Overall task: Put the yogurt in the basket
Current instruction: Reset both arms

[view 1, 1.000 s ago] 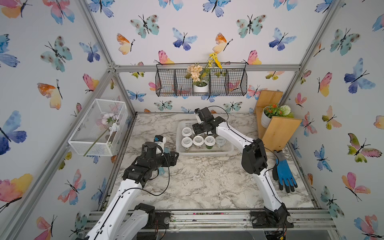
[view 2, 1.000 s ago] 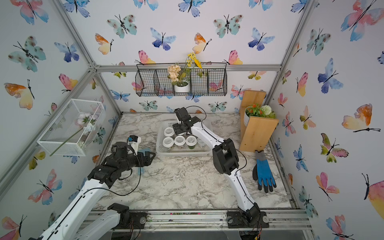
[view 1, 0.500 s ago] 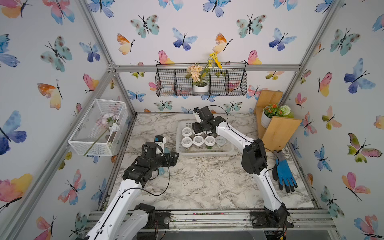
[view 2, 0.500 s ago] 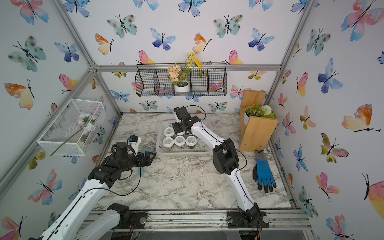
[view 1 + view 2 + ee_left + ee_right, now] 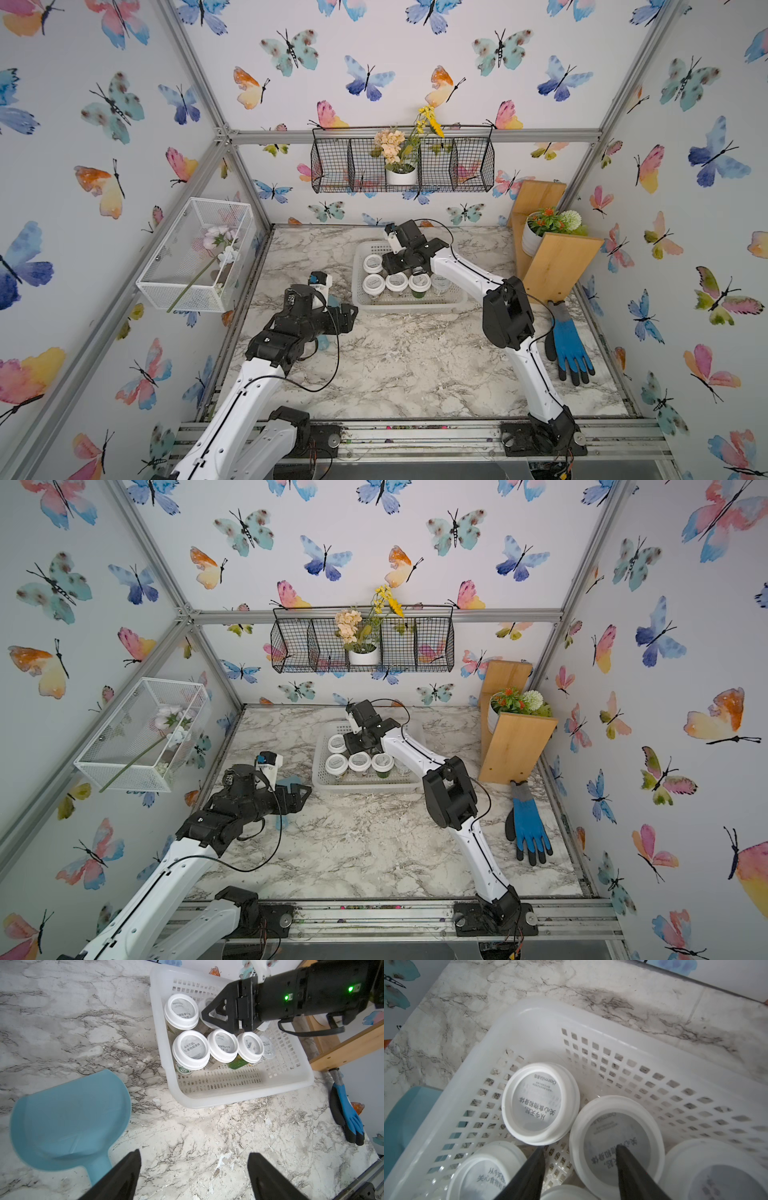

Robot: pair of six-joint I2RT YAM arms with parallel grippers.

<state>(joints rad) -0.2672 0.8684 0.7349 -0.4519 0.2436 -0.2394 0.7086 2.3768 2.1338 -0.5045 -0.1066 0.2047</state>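
Five yogurt cups [image 5: 397, 282] show in the white basket [image 5: 409, 308], centre frame, both top views (right arm covers part of it) | left wrist: left gripper [image 5: 194, 1153] spread wide, empty, bottom centre; blue scoop [image 5: 68, 1118] lower left | right wrist: right gripper [image 5: 579, 1149] partly open, bottom centre, over lids, no grip discernible

The basket [image 5: 409, 306] sat near the desk's [image 5: 415, 365] back edge, holding yogurt [image 5: 373, 284] cups, perhaps five visible.
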